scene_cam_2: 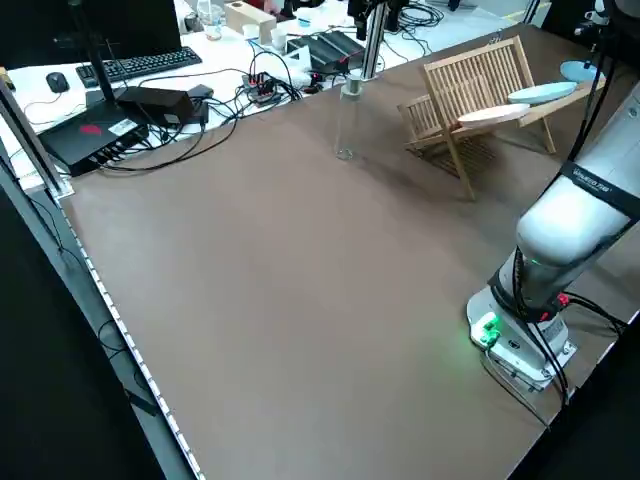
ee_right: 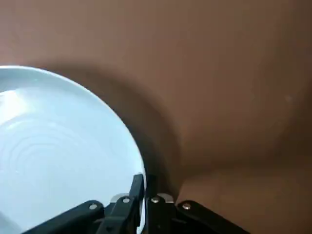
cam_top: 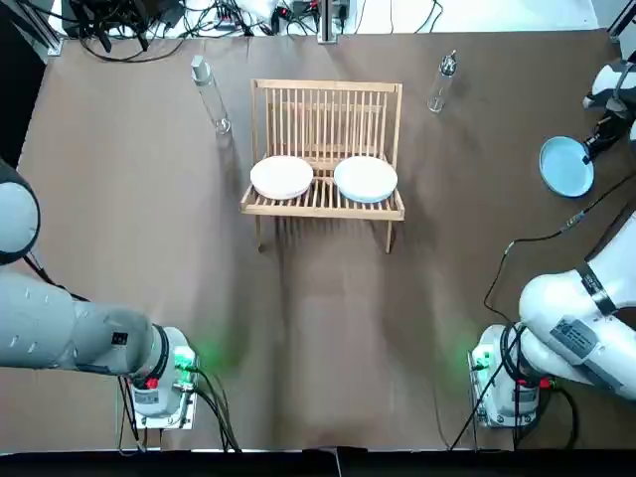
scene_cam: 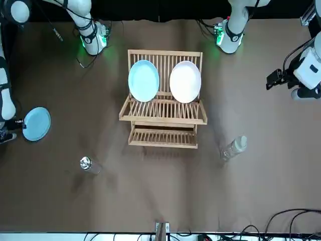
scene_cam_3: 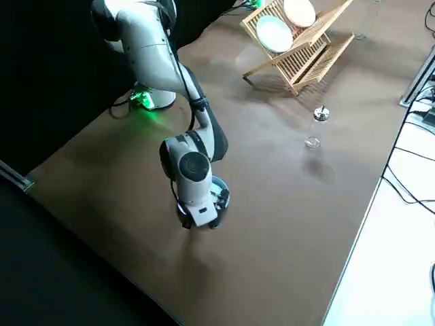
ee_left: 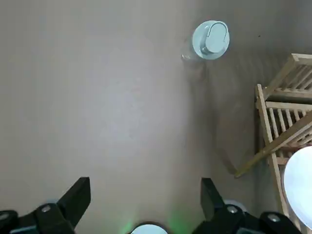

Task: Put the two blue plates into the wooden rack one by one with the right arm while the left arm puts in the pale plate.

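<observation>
Top view, wooden rack (cam_top: 326,119): you find it at upper centre, its open side facing the arm bases, so either arm can feed it from its own side.
pale plate (cam_top: 282,177): it leans in the rack's left half in that view, so by my reading the left arm's share is done.
first blue plate (cam_top: 366,179): it stands in the right half, near the pale one but not touching it.
second blue plate (cam_top: 566,165): it is at the right edge of the top view, well apart from the rack and on the right arm's side of the table (cam_top: 149,248).
right gripper (ee_right: 145,181): it is clenched on that plate's rim, the fingers pinched with the edge between them. Holding it by the edge probably leaves the rest of the plate free to slide in between the slats.
lift: in the right wrist view a dark shadow lies under the rim, which suggests the gripped edge is raised. You cannot tell whether the whole plate is clear of the table.
left gripper (ee_left: 144,187): its fingers are spread wide and hold nothing, over bare table. A clear bottle (ee_left: 210,39) and a corner of the rack lie beyond it. It seems parked out of the right arm's way.
risk: a second bottle (cam_top: 443,81) stands just beside the rack's upper right corner, so you should keep the carry clear of it.
</observation>
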Robot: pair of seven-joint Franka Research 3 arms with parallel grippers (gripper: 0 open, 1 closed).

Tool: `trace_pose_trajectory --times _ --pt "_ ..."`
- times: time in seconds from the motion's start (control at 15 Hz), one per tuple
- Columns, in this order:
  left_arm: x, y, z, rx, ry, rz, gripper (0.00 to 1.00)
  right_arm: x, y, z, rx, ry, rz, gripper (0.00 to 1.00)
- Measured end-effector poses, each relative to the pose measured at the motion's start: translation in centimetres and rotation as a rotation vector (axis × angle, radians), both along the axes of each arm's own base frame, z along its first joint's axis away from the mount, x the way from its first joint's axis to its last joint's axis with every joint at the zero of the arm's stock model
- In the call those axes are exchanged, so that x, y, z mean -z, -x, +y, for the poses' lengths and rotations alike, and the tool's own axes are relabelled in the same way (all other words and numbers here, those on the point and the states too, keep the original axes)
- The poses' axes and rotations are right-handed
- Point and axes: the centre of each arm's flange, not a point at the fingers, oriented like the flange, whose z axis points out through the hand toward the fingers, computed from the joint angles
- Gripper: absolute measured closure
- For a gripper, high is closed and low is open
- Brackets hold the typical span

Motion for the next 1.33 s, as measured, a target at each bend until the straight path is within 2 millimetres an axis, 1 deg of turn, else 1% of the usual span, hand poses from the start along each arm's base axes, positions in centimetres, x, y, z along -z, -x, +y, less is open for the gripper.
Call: trace_pose_trajectory --times 0.2,0.33,0.47,0.6,0.73,0.93,1.07,1.2,1.33 --pt "0.0 0.0 0.0 0.0 0.0 0.0 0.0 0.1 -1.2 2.2 -0.033 -0.02 0.018 0.94" --pt "0.0 0.0 0.0 0.0 0.0 0.0 0.0 -0.4 -2.7 4.7 -0.068 -0.047 0.03 0.94" --pt "0.0 0.0 0.0 -0.001 0.0 0.0 0.0 -1.7 -4.1 7.4 -0.104 -0.076 0.043 0.95" --pt "0.0 0.0 0.0 -0.001 0.0 0.0 0.0 -3.8 -4.9 9.5 -0.128 -0.098 0.066 0.97" --pt "0.0 0.0 0.0 0.0 0.0 0.0 0.0 -5.8 -4.7 10.5 -0.135 -0.114 0.104 0.97" --pt "0.0 0.0 0.0 0.0 0.0 0.0 0.0 -7.8 -4.0 11.5 -0.13 -0.143 0.177 0.97" --pt "0.0 0.0 0.0 0.0 0.0 0.0 0.0 -9.5 -3.7 12.6 -0.087 -0.145 0.227 0.97" --pt "0.0 0.0 0.0 0.0 0.0 0.0 0.0 -11.4 -3.2 13.9 -0.027 -0.143 0.29 0.97" --pt "0.0 0.0 0.0 0.0 0.0 0.0 0.0 -13.7 -2.8 15.9 0.006 -0.139 0.346 0.97"
